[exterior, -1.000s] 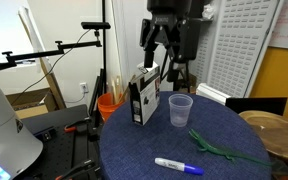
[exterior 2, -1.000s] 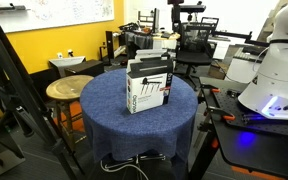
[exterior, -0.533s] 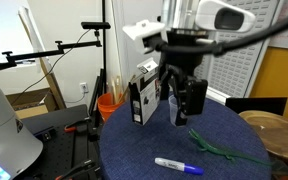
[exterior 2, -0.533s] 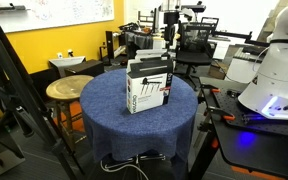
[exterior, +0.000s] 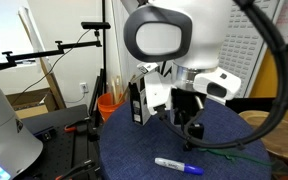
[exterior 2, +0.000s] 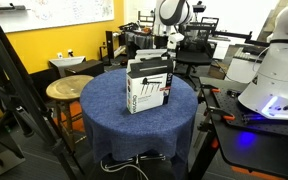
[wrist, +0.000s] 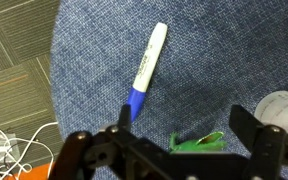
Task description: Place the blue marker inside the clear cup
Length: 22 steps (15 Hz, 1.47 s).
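Lowered and swung forward since a second ago, my arm (exterior: 169, 40) now fills an exterior view and hides the cup. The gripper (exterior: 191, 123) hangs above the table (exterior: 124, 150), beside the carton (exterior: 139, 100). The marker (exterior: 177, 165) lies flat near the front edge, apart from the gripper. A bucket (exterior: 109, 103) stands beyond the table. From this angle I cannot tell how the jaws stand.

In an exterior view across the table (exterior 2: 104, 110), the carton (exterior 2: 149, 85) screens both marker and cup.

Wrist view: jaws wide apart and holding nothing, the gripper (wrist: 184, 130) looks down on the marker (wrist: 149, 65), which lies aslant with its blue cap nearest. The toy (wrist: 196, 143) lies near that cap. The cup (wrist: 287, 105) shows at the frame's right edge.

As I judge it, three things could go wrong:
- If I close the jaws near the cap, they could pinch the toy as well.
- If one finger lands first, the round barrel could roll away.
- The light cup could tip if I bump it or drop the marker against its rim.

Count: one marker, one cup, one carton, one toy, one bucket.
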{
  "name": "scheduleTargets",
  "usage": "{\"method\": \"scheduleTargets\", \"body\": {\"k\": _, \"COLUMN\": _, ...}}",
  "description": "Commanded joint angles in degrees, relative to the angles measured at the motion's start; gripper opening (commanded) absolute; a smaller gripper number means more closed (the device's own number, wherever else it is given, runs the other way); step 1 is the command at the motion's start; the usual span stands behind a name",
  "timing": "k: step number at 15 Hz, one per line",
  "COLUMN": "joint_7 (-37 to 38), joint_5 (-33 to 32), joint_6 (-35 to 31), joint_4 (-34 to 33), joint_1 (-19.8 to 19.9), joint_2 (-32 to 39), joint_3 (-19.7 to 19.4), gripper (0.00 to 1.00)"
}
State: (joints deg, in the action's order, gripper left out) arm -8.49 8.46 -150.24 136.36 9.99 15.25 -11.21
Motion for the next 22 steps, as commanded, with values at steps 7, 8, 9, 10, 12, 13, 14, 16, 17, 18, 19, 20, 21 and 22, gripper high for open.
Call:
{"method": "scheduleTargets", "body": {"k": 7, "joint_7": 9.06, "joint_5": 2.73, "joint_6": -1.86, "joint_4": -6.72, "joint_1": 2.14, "joint_2": 11.56, "joint_3": 2.40, "gripper": 1.00}}
{"method": "scheduleTargets", "body": {"k": 8, "joint_7": 10.05, "joint_5": 2.60, "joint_6": -1.89, "joint_4": -6.70, "joint_1": 2.07, "joint_2": 11.55, "joint_3": 2.19, "gripper": 1.00}}
{"method": "scheduleTargets", "body": {"k": 9, "joint_7": 11.23, "joint_5": 2.38, "joint_6": -1.84, "joint_4": -6.71, "joint_1": 1.85, "joint_2": 11.65, "joint_3": 2.00, "gripper": 1.00}}
{"method": "scheduleTargets", "body": {"k": 10, "joint_7": 12.09, "joint_5": 2.25, "joint_6": -1.60, "joint_4": -6.86, "joint_1": 1.76, "joint_2": 11.79, "joint_3": 1.90, "gripper": 1.00}}
{"method": "scheduleTargets", "body": {"k": 12, "joint_7": 13.56, "joint_5": 2.10, "joint_6": -1.18, "joint_4": -6.99, "joint_1": 1.56, "joint_2": 11.96, "joint_3": 1.76, "gripper": 1.00}}
{"method": "scheduleTargets", "body": {"k": 13, "joint_7": 14.22, "joint_5": 2.08, "joint_6": -0.98, "joint_4": -7.01, "joint_1": 1.50, "joint_2": 12.06, "joint_3": 1.68, "gripper": 1.00}}
{"method": "scheduleTargets", "body": {"k": 14, "joint_7": 14.86, "joint_5": 2.02, "joint_6": -0.94, "joint_4": -7.02, "joint_1": 1.45, "joint_2": 12.21, "joint_3": 1.56, "gripper": 1.00}}
{"method": "scheduleTargets", "body": {"k": 16, "joint_7": 15.21, "joint_5": 2.22, "joint_6": -1.03, "joint_4": -7.02, "joint_1": 1.93, "joint_2": 12.82, "joint_3": 1.57, "gripper": 1.00}}
{"method": "scheduleTargets", "body": {"k": 17, "joint_7": 15.18, "joint_5": 2.18, "joint_6": -1.06, "joint_4": -7.06, "joint_1": 2.10, "joint_2": 13.19, "joint_3": 1.46, "gripper": 1.00}}
{"method": "scheduleTargets", "body": {"k": 18, "joint_7": 15.12, "joint_5": 2.14, "joint_6": -0.98, "joint_4": -7.13, "joint_1": 2.29, "joint_2": 13.65, "joint_3": 1.31, "gripper": 1.00}}
{"method": "scheduleTargets", "body": {"k": 19, "joint_7": 15.05, "joint_5": 2.14, "joint_6": -1.02, "joint_4": -7.10, "joint_1": 2.47, "joint_2": 13.98, "joint_3": 1.20, "gripper": 1.00}}
{"method": "scheduleTargets", "body": {"k": 20, "joint_7": 15.00, "joint_5": 2.15, "joint_6": -0.92, "joint_4": -7.09, "joint_1": 2.70, "joint_2": 14.24, "joint_3": 1.11, "gripper": 0.75}}
{"method": "scheduleTargets", "body": {"k": 21, "joint_7": 15.01, "joint_5": 2.07, "joint_6": -0.89, "joint_4": -7.13, "joint_1": 2.85, "joint_2": 14.53, "joint_3": 0.96, "gripper": 0.72}}
{"method": "scheduleTargets", "body": {"k": 22, "joint_7": 14.94, "joint_5": 2.13, "joint_6": -0.85, "joint_4": -7.20, "joint_1": 3.05, "joint_2": 14.81, "joint_3": 0.90, "gripper": 0.66}}
